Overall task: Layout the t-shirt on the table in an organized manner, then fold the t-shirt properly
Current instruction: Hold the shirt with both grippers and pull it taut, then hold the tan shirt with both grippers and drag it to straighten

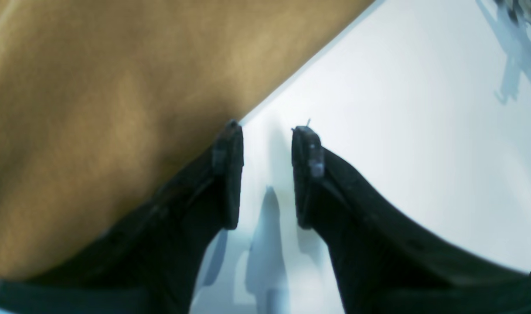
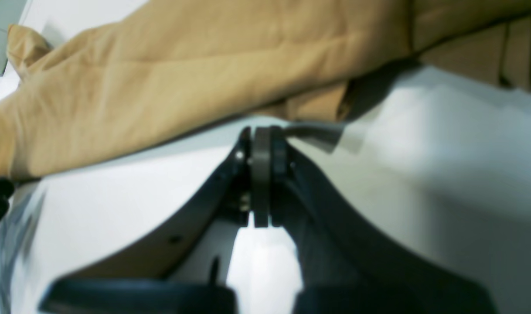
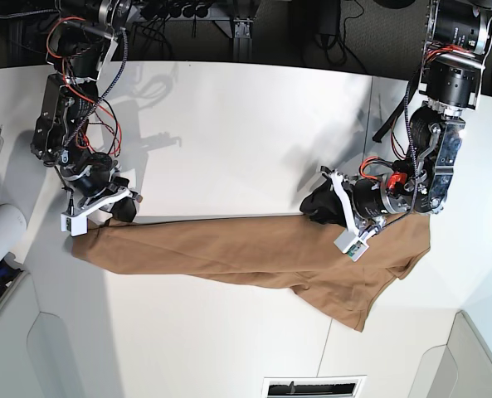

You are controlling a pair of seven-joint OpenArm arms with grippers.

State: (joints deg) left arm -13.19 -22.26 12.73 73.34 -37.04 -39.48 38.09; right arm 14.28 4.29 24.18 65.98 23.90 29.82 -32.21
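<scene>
Left fingers (image 1: 267, 126) parted over bare bench (image 1: 400, 144), nothing between them, both pads clear of the t-shirt's (image 1: 95, 109) edge. Right fingers (image 2: 262, 131) pressed together and empty, just beside the shirt's near edge. In the base view, t-shirt (image 3: 229, 249) stretched in a long band across the white bench (image 3: 246, 116), from left to right, bunched wider at the right end.

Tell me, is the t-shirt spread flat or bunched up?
Bunched: the t-shirt lies as a long narrow band with creases, one sleeve sticking out.
</scene>
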